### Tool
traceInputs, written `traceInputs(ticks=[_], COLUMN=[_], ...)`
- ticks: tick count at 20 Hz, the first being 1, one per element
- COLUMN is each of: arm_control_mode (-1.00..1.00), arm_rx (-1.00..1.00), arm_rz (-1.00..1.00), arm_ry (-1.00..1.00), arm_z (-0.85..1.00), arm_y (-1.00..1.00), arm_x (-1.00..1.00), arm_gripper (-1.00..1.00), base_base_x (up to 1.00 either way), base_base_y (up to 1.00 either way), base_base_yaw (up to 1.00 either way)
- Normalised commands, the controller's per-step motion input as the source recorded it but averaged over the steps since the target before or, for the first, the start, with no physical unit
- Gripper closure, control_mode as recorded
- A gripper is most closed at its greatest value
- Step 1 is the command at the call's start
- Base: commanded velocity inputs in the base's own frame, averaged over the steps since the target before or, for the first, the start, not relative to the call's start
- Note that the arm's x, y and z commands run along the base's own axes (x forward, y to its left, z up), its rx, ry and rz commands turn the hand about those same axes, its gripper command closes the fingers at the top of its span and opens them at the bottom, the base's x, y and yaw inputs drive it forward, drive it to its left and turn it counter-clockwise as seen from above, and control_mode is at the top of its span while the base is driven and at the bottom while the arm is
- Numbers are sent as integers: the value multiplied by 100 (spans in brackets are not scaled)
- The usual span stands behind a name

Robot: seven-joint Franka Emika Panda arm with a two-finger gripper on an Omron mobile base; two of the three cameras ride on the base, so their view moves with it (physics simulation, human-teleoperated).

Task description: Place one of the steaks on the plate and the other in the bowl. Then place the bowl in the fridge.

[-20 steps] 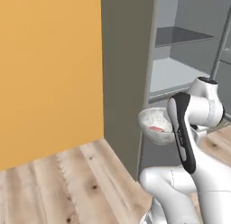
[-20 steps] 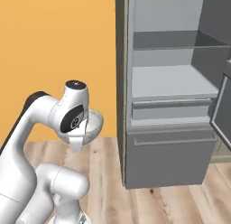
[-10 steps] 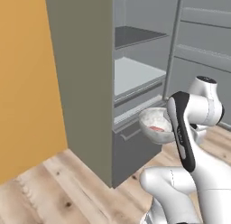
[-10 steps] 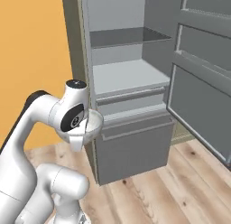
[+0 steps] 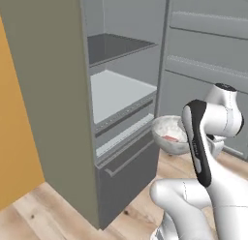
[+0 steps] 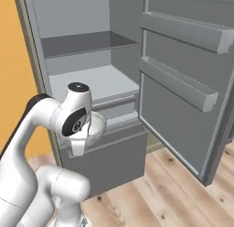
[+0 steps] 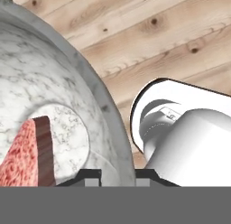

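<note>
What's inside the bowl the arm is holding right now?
One steak lies in the bowl, pinkish-red with a dark edge, on its marbled white bottom. The rest of the steak and the bowl's far side run past the hand view's frame.

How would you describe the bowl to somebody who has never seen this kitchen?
Find the tall grey fridge with its door open. In front of its lower drawer, the arm holds up a deep whitish marbled bowl with a pink steak inside, the only dish here.

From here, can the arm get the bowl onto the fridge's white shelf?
Probably yes. The fridge door is swung wide, and the white shelf lies bare just beyond the bowl, which the gripper holds by its rim with a steak inside. Nothing stands between them.
</note>
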Motion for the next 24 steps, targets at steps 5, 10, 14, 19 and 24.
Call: traceInputs(ticks=[5, 10, 14, 19, 24], arm_control_mode=[100, 100, 100, 100, 100], arm_rx=[0, 0, 0, 0, 0], arm_rz=[0, 0, 0, 0, 0], arm_ry=[0, 0, 0, 0, 0], arm_z=[0, 0, 0, 0, 0], arm_y=[0, 0, 0, 0, 0], arm_x=[0, 0, 0, 0, 0], arm_gripper=[100, 100, 100, 100, 100], base_base_x=[80, 33, 66, 47, 54], base_base_y=[6, -4, -29, -9, 0], base_base_yaw=[-1, 8, 11, 10, 5])
